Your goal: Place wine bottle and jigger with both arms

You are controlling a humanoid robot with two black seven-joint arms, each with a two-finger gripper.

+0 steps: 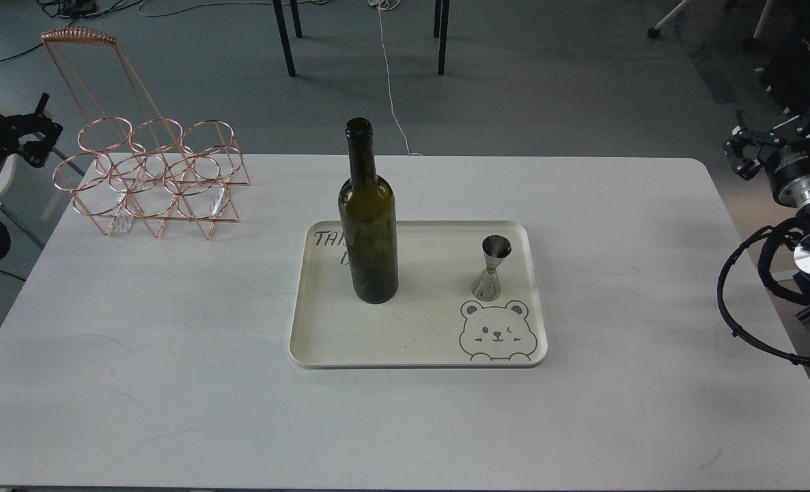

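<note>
Table: white top [173, 383] over grey floor, copper wire rack [152, 178] at far-left corner.
Tray: cream, bear print [419, 342], sitting mid-table.
Wine bottle: upright on tray's left half [369, 225], tall and top-heavy.
Jigger: upright on tray's right side [492, 268], just above the bear, well apart from the bottle.
Left gripper: off the table's left edge [36, 140], too dark, can't tell the gap.
Right gripper: off the right edge [746, 154], fingers look spread, nothing held.
Risk: probably a neck bump toppling the bottle; narrow-waisted jigger could tip or slip from a sloppy pinch.
</note>
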